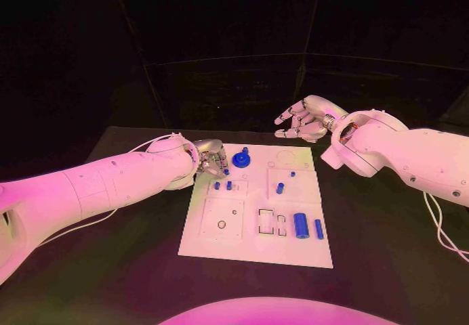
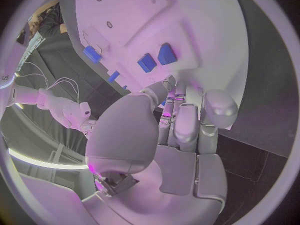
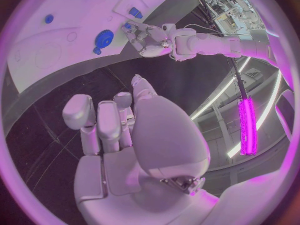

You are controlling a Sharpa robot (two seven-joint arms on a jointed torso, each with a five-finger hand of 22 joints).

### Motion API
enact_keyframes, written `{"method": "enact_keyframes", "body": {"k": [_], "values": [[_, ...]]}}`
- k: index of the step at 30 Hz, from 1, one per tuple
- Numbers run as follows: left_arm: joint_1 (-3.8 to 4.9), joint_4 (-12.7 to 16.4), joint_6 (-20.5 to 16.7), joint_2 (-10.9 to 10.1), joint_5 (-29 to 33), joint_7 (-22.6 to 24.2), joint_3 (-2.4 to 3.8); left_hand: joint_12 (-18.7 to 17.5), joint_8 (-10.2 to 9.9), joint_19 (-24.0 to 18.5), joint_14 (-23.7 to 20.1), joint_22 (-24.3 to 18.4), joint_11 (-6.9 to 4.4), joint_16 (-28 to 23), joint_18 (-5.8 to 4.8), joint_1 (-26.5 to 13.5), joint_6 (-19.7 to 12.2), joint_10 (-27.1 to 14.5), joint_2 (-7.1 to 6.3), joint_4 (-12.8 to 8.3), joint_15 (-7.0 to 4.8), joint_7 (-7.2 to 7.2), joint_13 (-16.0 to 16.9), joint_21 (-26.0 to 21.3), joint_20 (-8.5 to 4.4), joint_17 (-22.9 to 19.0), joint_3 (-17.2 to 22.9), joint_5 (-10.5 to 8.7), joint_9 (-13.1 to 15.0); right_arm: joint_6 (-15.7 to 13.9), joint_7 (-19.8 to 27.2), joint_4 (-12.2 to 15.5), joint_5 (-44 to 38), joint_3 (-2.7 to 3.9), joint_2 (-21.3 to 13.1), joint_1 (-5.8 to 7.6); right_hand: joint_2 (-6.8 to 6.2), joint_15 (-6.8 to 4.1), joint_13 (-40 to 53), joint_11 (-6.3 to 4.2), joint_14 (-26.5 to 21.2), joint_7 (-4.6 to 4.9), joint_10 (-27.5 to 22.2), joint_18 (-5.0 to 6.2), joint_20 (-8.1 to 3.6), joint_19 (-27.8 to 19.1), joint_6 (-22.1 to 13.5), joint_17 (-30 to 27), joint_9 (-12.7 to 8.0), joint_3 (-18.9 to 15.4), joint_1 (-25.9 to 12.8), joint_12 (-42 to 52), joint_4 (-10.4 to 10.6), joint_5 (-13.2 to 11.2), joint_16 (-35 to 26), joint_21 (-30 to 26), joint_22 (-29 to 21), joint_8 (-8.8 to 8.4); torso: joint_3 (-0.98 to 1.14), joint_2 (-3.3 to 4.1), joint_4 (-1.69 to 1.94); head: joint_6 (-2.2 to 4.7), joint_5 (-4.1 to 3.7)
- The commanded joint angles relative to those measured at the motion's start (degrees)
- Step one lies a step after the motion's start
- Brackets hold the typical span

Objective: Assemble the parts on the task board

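The white task board (image 1: 256, 238) lies in the middle of the table. My left hand (image 1: 209, 160) is bent down over its far left corner, and its fingertips pinch a small blue peg (image 1: 226, 171), partly hidden between the fingers (image 2: 187, 122). A blue round disc (image 1: 241, 160) sits just beside that hand. Two short blue pegs (image 1: 223, 185) stand nearer on the board, also seen close under the left wrist (image 2: 156, 58). My right hand (image 1: 307, 118) hovers beyond the far right corner, fingers apart and holding nothing.
More blue parts are on the board: a peg (image 1: 280, 188), a tiny one (image 1: 292, 174), a thick cylinder (image 1: 301, 225) and a thin rod (image 1: 318, 229) at the near right. Recessed slots (image 1: 271, 222) lie beside them. Black table surrounds the board.
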Motion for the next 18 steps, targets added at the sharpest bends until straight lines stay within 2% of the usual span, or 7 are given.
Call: {"method": "enact_keyframes", "body": {"k": [1, 11, 13, 15, 17, 18], "values": [[0.00, 0.02, 1.44, 0.20, -0.26, -0.41, -0.01, -0.44, -0.34, -0.33, 0.26, 0.03, 0.08, 0.31, -0.61, -0.49, -0.20, 0.10, -0.08, -0.06, -0.20, 0.22, -0.03, 0.14, -0.14, -0.07, -0.14, -0.12, -0.06, -0.30, 0.16, 0.08, 0.11, 0.03, 0.09, 0.11, 0.57, -0.21, -0.02, 0.10, 0.64, -0.02, -0.22, 0.43, 0.10, -0.13, -0.42, 0.02, -0.07, 0.41, 0.19, 0.34, -0.01, 0.30, -0.20, -0.26, 0.01, 0.27, -0.01, 0.01, 0.06, -0.04, -0.06], [-0.01, -0.13, 1.42, 0.27, -0.26, -0.80, -0.01, -1.19, -1.12, -0.39, 0.19, 0.09, 0.43, 0.28, -0.65, -0.77, -0.99, -0.32, -0.41, -0.15, 0.05, 0.68, -0.07, 0.10, 0.01, -0.39, -0.33, -0.12, -0.19, -0.08, -0.03, 0.02, 0.11, 0.03, 0.08, 0.11, 0.57, -0.21, -0.20, 0.11, 0.62, -0.01, -0.35, 0.46, 0.10, -0.21, -0.45, -0.11, -0.07, 0.49, 0.20, 0.25, 0.02, 0.27, -0.35, -0.38, -0.16, 0.32, 0.01, 0.00, -0.02, -0.03, -0.10], [-0.01, -0.16, 1.38, 0.23, -0.26, -1.29, -0.01, -1.52, -1.66, -0.43, 0.19, 0.04, 0.78, 0.35, -0.67, -0.97, -1.73, -0.59, -0.69, -0.17, 0.27, 1.21, -0.08, 0.02, 0.13, -0.36, -0.48, -0.12, -0.28, 0.09, -0.32, -0.03, 0.08, 0.03, 0.05, 0.11, 0.54, -0.20, -0.53, 0.11, 0.55, -0.01, -0.57, 0.51, 0.10, -0.34, -0.47, -0.41, -0.08, 0.49, 0.20, -0.06, 0.02, 0.25, -0.58, -0.52, -0.37, 0.32, -0.02, 0.01, 0.01, -0.04, -0.12], [-0.01, -0.16, 1.22, 0.16, -0.26, -1.57, -0.01, -1.66, -1.85, -0.43, 0.18, 0.07, 0.93, 0.36, -0.69, -1.02, -1.94, -0.71, -0.77, -0.18, 0.40, 1.38, -0.07, 0.03, 0.22, -0.42, -0.53, -0.12, -0.27, 0.19, -0.59, -0.08, 0.01, 0.03, 0.02, 0.11, 0.45, -0.19, -2.02, 0.13, 0.41, 0.01, -1.67, 0.58, 0.11, -0.56, -0.59, -0.90, -0.10, 0.51, 0.18, -1.54, 0.06, 0.21, -1.03, -0.78, -0.73, 0.32, -0.02, 0.01, 0.03, -0.03, -0.14], [-0.01, -0.12, 0.92, 0.02, -0.26, -1.76, -0.01, -1.85, -2.13, -0.45, 0.15, 0.07, 1.10, 0.37, -0.70, -1.07, -2.33, -0.94, -0.89, -0.21, 0.53, 1.57, -0.07, 0.01, 0.32, -0.48, -0.60, -0.11, -0.29, 0.40, -0.96, -0.18, -0.19, 0.03, -0.03, 0.11, 0.40, -0.18, -9.16, 0.11, -0.03, 0.01, -6.44, 0.82, 0.12, -1.26, -0.80, -2.13, -0.11, 0.88, 0.38, -8.80, 0.28, 0.19, -2.31, -1.67, -1.90, 0.41, -0.02, -0.01, 0.02, -0.02, -0.18], [-0.01, -0.08, 0.70, -0.09, -0.26, -1.79, -0.01, -1.90, -2.21, -0.46, 0.15, 0.07, 1.15, 0.38, -0.70, -1.07, -2.44, -1.01, -0.91, -0.22, 0.57, 1.63, -0.07, -0.01, 0.36, -0.49, -0.61, -0.11, -0.29, 0.55, -1.16, -0.24, -0.36, 0.03, -0.07, 0.11, 0.32, -0.20, -11.14, 0.06, -0.10, 0.00, -7.31, 0.87, 0.11, -1.43, -0.86, -2.39, -0.10, 1.10, 0.53, -10.81, 0.39, 0.17, -2.69, -1.96, -2.23, 0.49, -0.02, -0.02, 0.02, -0.05, -0.20]]}}
